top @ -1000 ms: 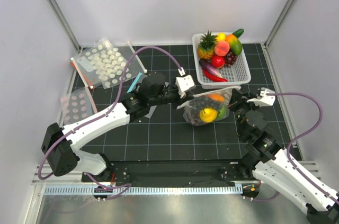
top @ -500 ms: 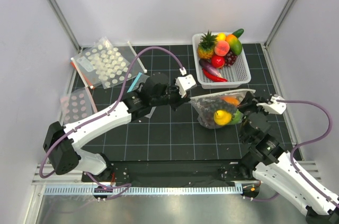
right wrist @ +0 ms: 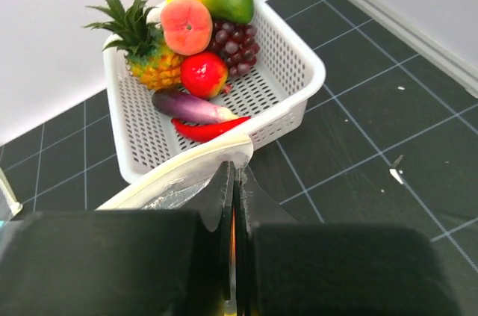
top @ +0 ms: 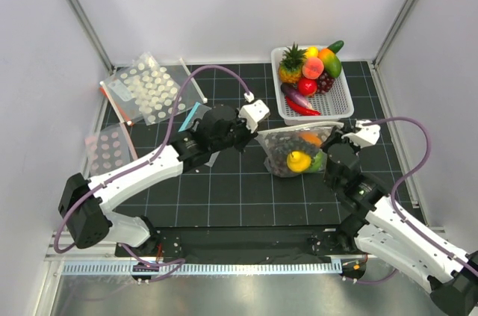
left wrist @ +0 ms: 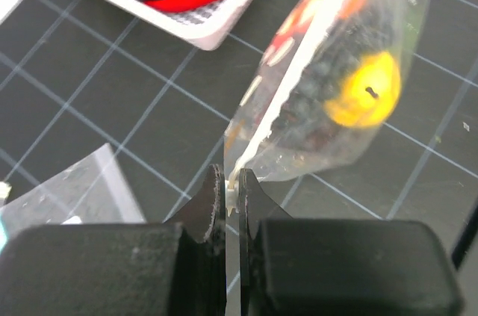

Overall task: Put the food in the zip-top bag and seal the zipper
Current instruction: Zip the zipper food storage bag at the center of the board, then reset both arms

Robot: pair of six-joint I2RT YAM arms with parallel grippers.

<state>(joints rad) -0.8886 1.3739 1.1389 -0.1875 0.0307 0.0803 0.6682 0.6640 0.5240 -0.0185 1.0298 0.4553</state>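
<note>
Left gripper (left wrist: 233,181) and right gripper (right wrist: 234,174) each pinch one end of the thin white zipper strip (right wrist: 187,166); I hold the small clear dotted plastic pouch (top: 295,153), glossy toy food (left wrist: 364,90) inside, taut between them above the black gridded mat (top: 224,189), presumably for sealing.
</note>
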